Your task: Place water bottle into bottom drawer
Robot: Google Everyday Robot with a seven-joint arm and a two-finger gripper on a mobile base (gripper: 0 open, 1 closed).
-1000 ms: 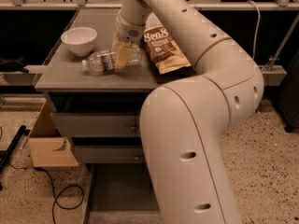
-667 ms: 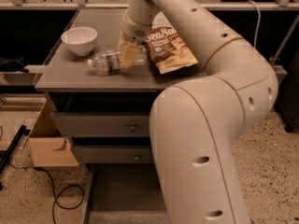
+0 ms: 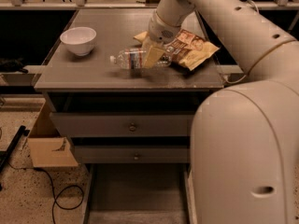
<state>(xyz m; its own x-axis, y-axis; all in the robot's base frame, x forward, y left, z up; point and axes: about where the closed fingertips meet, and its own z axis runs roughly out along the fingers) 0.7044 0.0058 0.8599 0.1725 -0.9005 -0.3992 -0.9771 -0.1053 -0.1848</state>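
Observation:
The water bottle [image 3: 130, 58] is clear with a white cap pointing left. It lies level, held just above the grey cabinet top [image 3: 93, 73], with its shadow beneath it. My gripper [image 3: 152, 55] reaches down from the arm at the upper right and is shut on the bottle's right half. Its yellowish fingers [image 3: 154, 56] are just right of the label. The bottom drawer [image 3: 135, 192] stands pulled open at the foot of the cabinet, showing a flat grey floor with nothing in it.
A white bowl [image 3: 78, 39] stands at the left of the cabinet top. A chip bag [image 3: 192, 49] lies right of the gripper. Two shut drawers with knobs [image 3: 132, 126] sit above the open one. A cardboard box [image 3: 49, 146] and a cable [image 3: 60, 197] lie on the floor at left. My arm's bulk fills the right.
The gripper has carried the bottle to the right and slightly up off the cabinet top. The bowl has not moved.

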